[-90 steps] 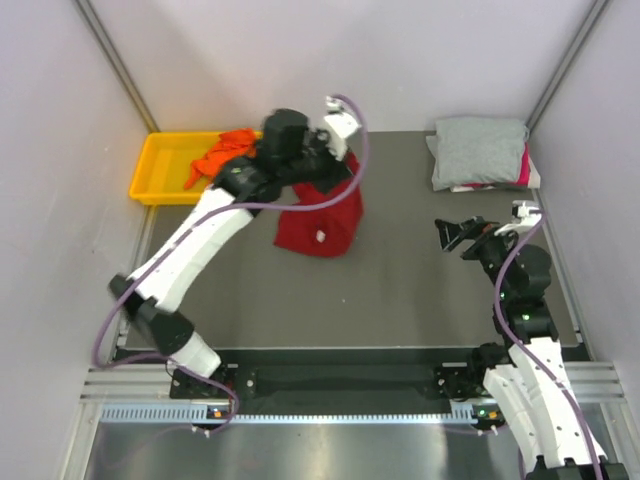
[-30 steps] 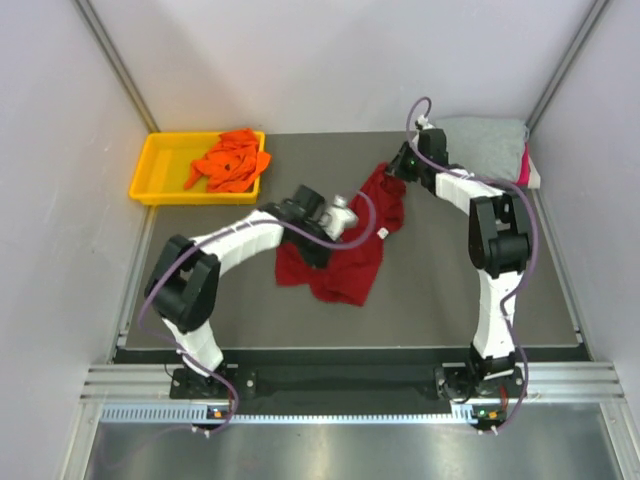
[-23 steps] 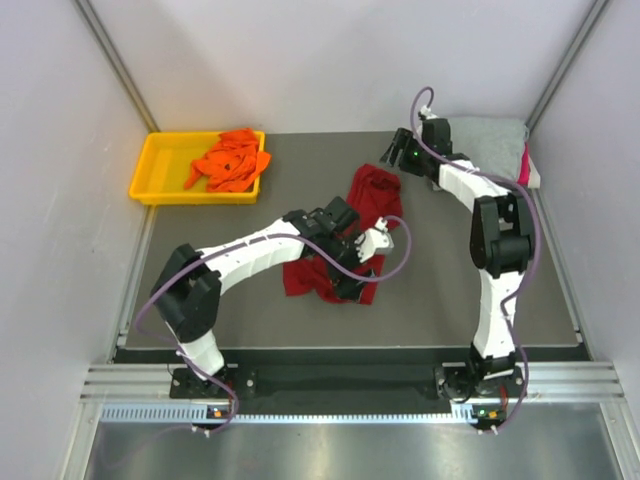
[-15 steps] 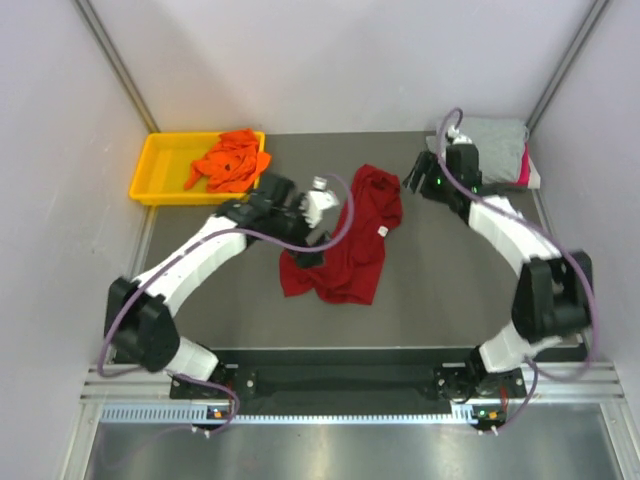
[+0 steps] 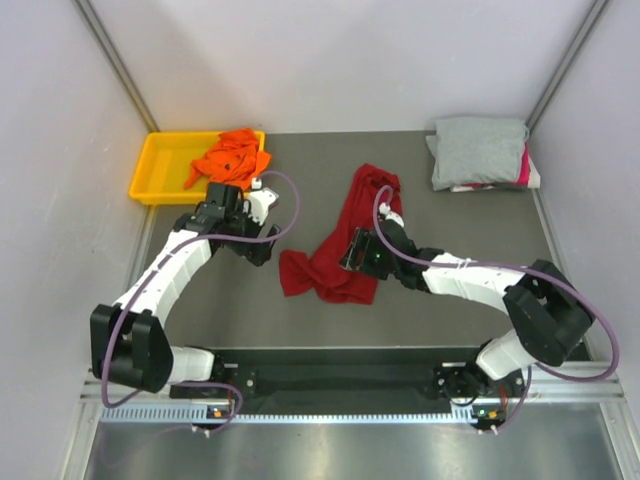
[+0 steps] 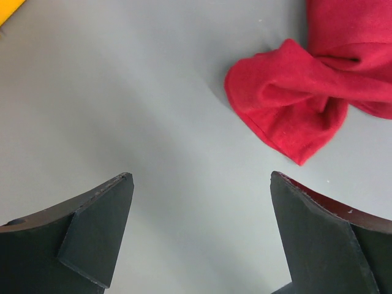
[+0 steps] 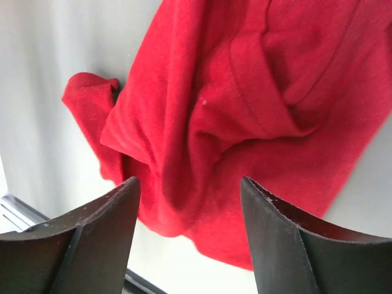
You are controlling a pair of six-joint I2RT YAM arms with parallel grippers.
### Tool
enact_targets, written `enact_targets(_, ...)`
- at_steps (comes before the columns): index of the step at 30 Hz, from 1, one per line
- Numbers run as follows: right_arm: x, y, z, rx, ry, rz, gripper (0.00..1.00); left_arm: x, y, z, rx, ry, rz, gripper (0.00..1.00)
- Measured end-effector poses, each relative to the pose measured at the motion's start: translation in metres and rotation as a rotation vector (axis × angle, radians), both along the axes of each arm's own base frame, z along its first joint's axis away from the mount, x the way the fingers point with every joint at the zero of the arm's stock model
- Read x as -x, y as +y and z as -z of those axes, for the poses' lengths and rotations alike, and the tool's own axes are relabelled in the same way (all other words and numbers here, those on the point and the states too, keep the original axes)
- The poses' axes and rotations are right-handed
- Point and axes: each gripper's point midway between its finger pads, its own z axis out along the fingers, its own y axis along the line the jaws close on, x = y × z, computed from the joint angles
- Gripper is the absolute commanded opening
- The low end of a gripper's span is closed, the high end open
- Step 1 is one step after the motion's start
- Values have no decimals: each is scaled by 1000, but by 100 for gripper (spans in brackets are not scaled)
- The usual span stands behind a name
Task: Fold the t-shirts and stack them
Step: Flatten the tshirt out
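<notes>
The dark red t-shirt (image 5: 345, 240) lies crumpled in a long strip on the dark table; no gripper holds it. My left gripper (image 5: 260, 248) stands open just left of its near-left corner. In the left wrist view the jaws (image 6: 200, 177) are wide apart over bare table, with the red cloth (image 6: 294, 98) ahead to the right. My right gripper (image 5: 354, 254) hovers open over the shirt's near part, and red folds (image 7: 245, 92) fill the view past its fingertips (image 7: 188, 182). The orange t-shirt (image 5: 230, 158) lies bunched in the tray. A folded grey t-shirt (image 5: 478, 150) sits on a pink one (image 5: 522, 172) at the back right.
The yellow tray (image 5: 160, 170) stands at the back left corner; its corner (image 6: 7, 5) shows in the left wrist view. White walls close in the table on three sides. The right arm's elbow (image 5: 545, 310) reaches out low over the near right of the table.
The left gripper opened and let go of the red shirt, which now lies on the table. The left arm drew back to the left. The right arm swung from the back right over the shirt.
</notes>
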Motion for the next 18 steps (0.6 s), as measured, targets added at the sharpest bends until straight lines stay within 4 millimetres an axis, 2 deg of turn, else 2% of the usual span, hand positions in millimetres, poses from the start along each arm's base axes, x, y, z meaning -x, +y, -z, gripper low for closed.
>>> enact_targets(2,3,6,1,-18,14,13,61,4,-1,-3,8,-6,5,97)
enact_targets(4,2,11,2,-35,17,21,45,5,-2,-8,18,-19,11,97)
enact_targets(5,2,13,3,-42,21,23,35,5,-2,-9,21,-24,11,97)
enact_targets(6,0,15,4,-46,23,28,15,5,-3,-10,23,-25,12,97)
enact_targets(7,-1,16,7,-43,29,26,5,5,-3,-10,23,-25,13,97)
enact_targets(8,-2,18,9,-42,35,28,0,5,-3,-10,22,-25,13,97)
enact_targets(11,-7,22,3,-33,22,16,0,5,-3,-10,22,-25,12,97)
enact_targets(13,-15,28,-15,-14,-9,-15,0,5,-2,-10,22,-23,12,97)
enact_targets(16,-30,34,-66,-14,-114,-42,0,6,-1,-9,21,-20,8,97)
enact_targets(18,-29,10,-103,-12,-195,-8,0,6,-1,-10,24,-17,9,97)
